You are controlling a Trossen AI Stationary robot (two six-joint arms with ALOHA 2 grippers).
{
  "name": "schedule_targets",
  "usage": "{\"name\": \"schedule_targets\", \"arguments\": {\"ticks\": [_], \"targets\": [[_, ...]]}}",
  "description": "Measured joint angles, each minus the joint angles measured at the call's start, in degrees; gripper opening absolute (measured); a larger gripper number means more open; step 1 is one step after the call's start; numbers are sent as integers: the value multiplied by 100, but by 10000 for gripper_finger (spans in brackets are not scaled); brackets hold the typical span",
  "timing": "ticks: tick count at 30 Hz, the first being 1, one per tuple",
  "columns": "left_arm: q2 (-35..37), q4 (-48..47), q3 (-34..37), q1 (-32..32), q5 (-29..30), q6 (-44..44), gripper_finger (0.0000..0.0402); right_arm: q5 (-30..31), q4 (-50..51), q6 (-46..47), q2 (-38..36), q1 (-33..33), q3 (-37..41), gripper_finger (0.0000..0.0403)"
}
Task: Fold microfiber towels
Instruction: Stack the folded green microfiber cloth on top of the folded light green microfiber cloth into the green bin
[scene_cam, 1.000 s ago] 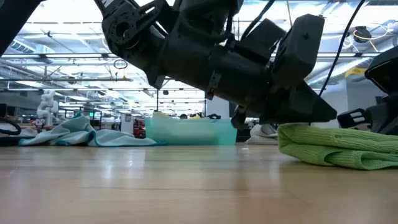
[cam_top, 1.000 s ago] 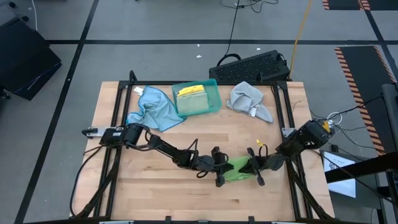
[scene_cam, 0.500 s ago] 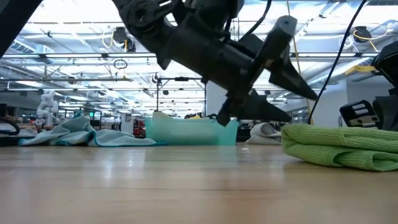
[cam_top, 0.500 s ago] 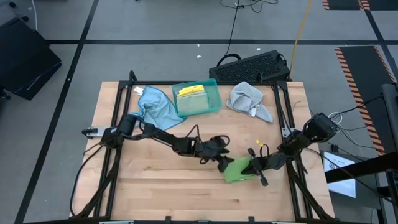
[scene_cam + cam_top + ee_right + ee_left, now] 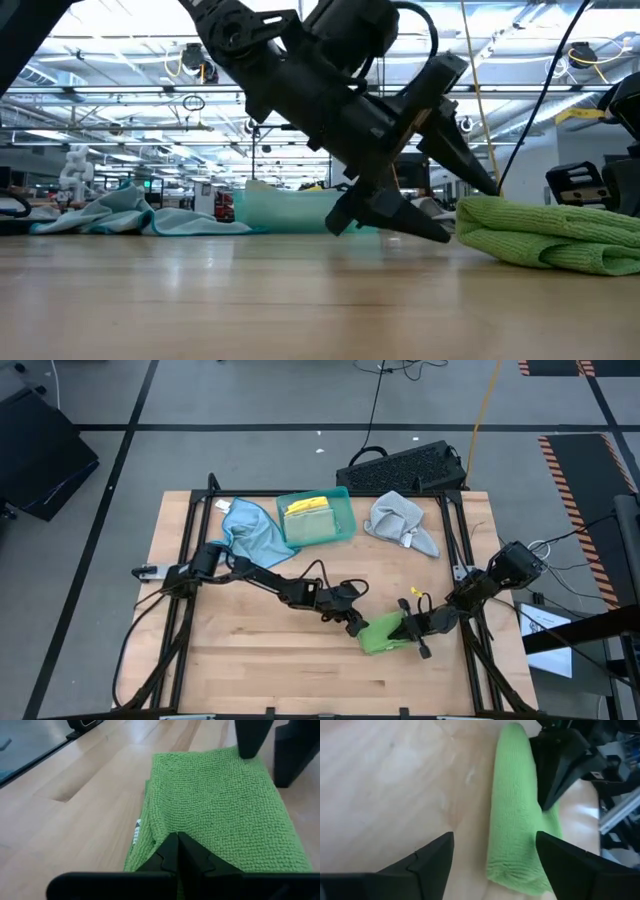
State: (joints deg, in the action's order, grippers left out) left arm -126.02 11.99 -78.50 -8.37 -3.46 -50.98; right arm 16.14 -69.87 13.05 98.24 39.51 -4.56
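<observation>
High view, green towel: a folded green towel lies on the wooden worktop, toward the near right part.
High view, left gripper: the left gripper sits just beside the green towel's left edge, its fingers spread apart and holding nothing.
High view, right gripper: the right gripper is at the towel's right end, fingers closed.
High view, other cloths: a light blue towel lies crumpled at the far left, a grey towel at the far right, and a teal tray between them holds a yellow towel on top of green cloth.
Low view: the left gripper slants down with one fingertip low over the worktop and the other raised, right next to the green towel; the light blue towel and tray lie behind.
Left wrist view: the two dark fingers stand wide apart; the green towel lies ahead as a long roll.
Right wrist view: the right gripper is pinched shut over the green towel, at its near edge.
</observation>
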Motion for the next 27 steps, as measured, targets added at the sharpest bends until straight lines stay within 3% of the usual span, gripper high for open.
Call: {"name": "schedule_targets", "arguments": {"ticks": [9,21,27], "targets": [[-66,209,-4,-35,-412,-625,254,4,2,-28,0,0,0,2],[-359,663,-75,-177,-211,-1103,252,17,96,-89,4,0,-61,2],[-407,1110,-66,-223,-146,-937,175,31,108,-54,2,-2,-59,2]]}}
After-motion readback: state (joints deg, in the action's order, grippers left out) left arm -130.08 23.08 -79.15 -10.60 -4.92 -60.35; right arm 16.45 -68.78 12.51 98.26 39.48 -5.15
